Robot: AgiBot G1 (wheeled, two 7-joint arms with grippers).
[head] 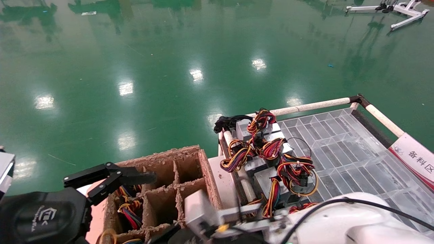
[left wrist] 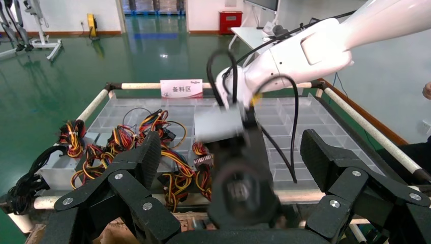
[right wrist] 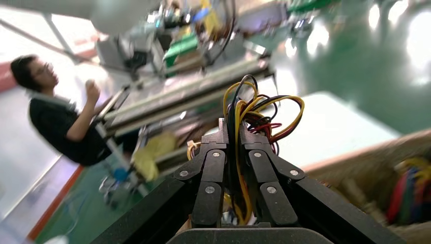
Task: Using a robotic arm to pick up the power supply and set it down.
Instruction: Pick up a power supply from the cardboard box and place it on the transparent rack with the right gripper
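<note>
My right gripper (right wrist: 235, 129) is shut on a bundle of yellow, red and black wires (right wrist: 262, 109) that loops out past its fingertips. The metal body of that power supply is hidden. In the head view the white right arm (head: 339, 217) reaches across the bottom, with its grey wrist box (head: 198, 210) over the cardboard box (head: 190, 169). The left wrist view shows that gripper (left wrist: 243, 188) blurred and close. My left gripper (head: 142, 178) (left wrist: 232, 147) hangs open and empty over the cardboard box's left side. Several other power supplies (head: 268, 176) lie in a tangle of wires.
The power supplies rest at the left end of a clear divided tray (head: 342, 145) framed by white rails (head: 312, 106), with a red-and-white sign (head: 415, 159). Some compartments of the cardboard box hold wire bundles (head: 130, 208). A person (right wrist: 61, 112) sits nearby. Green floor (head: 135, 67) lies beyond.
</note>
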